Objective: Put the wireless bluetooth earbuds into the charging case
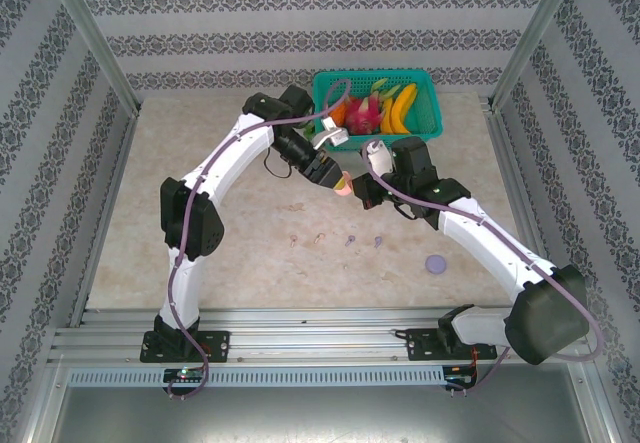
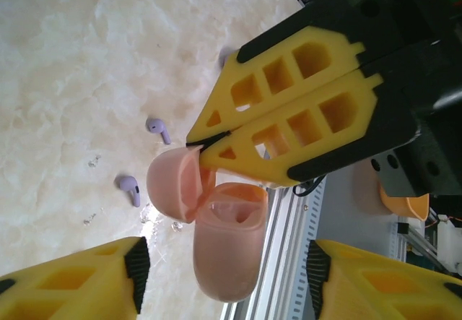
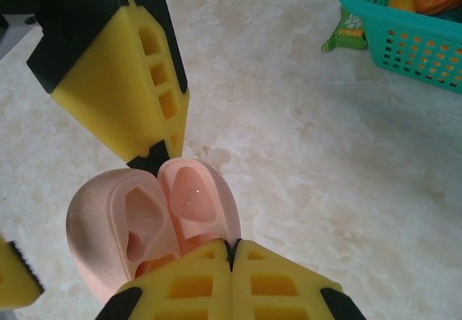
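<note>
Left gripper stands part open, its 2 yellow fingers either side of the body of the pink charging case. The left wrist view shows a gap between each pad and the case, so it grips nothing. Right gripper is pressed closed, its 2 fingertips pinching the rim of the case's lid. The case hangs open from that pinch. Its lid is swung back to one side and its body mouth faces the right wrist camera, where a moulded well can be seen. It looks to be clear of the marble-patterned table, though I cannot tell this for sure.

From above, both arms meet over the middle of the table, just in front of the teal basket, which holds bananas and other fruit.

All 4 earbuds lie loose on the table in a row nearer the arm bases, well apart from the pink case. The 2 pale pink earbuds are to the left and the 2 purple earbuds to the right. The left wrist view shows the purple pair lying on their sides, apart from each other. A round purple case sits on the table to the right of the row, near the right arm.
</note>
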`<control>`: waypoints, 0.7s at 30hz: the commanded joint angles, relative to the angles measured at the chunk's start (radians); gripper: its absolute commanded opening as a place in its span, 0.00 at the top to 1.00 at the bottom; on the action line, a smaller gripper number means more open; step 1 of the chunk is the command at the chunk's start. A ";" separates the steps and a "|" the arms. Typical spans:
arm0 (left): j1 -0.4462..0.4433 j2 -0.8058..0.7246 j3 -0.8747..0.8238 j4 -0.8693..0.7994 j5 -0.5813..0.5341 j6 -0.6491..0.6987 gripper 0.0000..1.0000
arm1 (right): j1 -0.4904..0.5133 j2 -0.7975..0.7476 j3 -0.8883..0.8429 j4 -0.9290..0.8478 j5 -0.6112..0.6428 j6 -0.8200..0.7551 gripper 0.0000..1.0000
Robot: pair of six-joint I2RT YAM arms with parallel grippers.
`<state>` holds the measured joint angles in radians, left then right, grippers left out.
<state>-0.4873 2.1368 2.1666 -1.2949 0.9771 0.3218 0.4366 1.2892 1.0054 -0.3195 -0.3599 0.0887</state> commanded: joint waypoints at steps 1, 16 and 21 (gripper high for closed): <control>-0.010 -0.025 -0.016 -0.037 0.044 0.046 0.43 | 0.011 0.003 0.037 -0.011 -0.041 -0.031 1.00; -0.010 -0.032 -0.036 -0.066 0.133 0.099 0.59 | 0.011 0.025 0.068 -0.048 -0.090 -0.062 1.00; -0.010 -0.032 -0.036 -0.072 0.137 0.108 0.63 | 0.010 0.027 0.070 -0.053 -0.086 -0.066 1.00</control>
<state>-0.4900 2.1365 2.1372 -1.3262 1.0698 0.3889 0.4366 1.3098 1.0470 -0.3676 -0.4244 0.0452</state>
